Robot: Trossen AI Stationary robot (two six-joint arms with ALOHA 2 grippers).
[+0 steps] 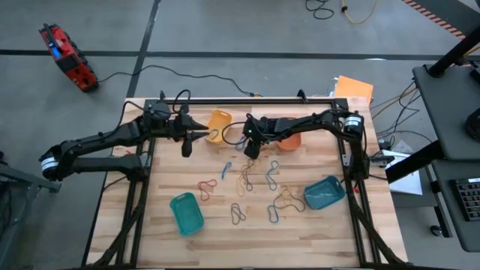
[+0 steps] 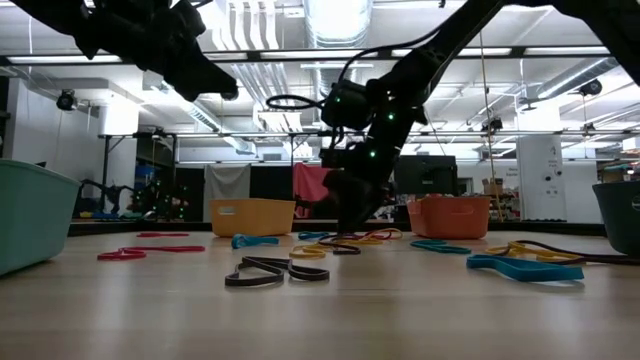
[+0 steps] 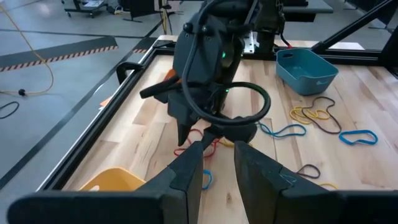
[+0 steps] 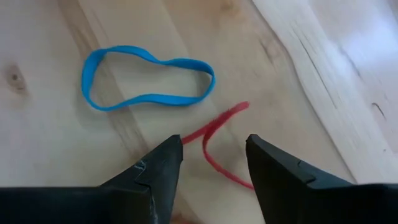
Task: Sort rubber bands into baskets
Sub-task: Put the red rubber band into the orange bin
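Several rubber bands [image 1: 247,180] in red, blue, yellow and dark colours lie scattered on the wooden table [image 1: 217,240]. My right gripper [image 1: 251,150] is low over the table beside the orange basket [image 1: 289,139]. It is open, and its fingertips [image 4: 214,144] stand on either side of a red rubber band [image 4: 217,124] that lies flat. A blue band [image 4: 146,81] lies just beyond it. My left gripper [image 1: 196,136] is open and empty, raised above the table next to the yellow basket [image 1: 220,122].
A teal-green basket [image 1: 186,212] stands near the front left. A blue-teal basket [image 1: 324,193] stands at the right. A black rail runs along the far edge of the table. In the low view, bands [image 2: 275,270] lie flat across the middle of the table.
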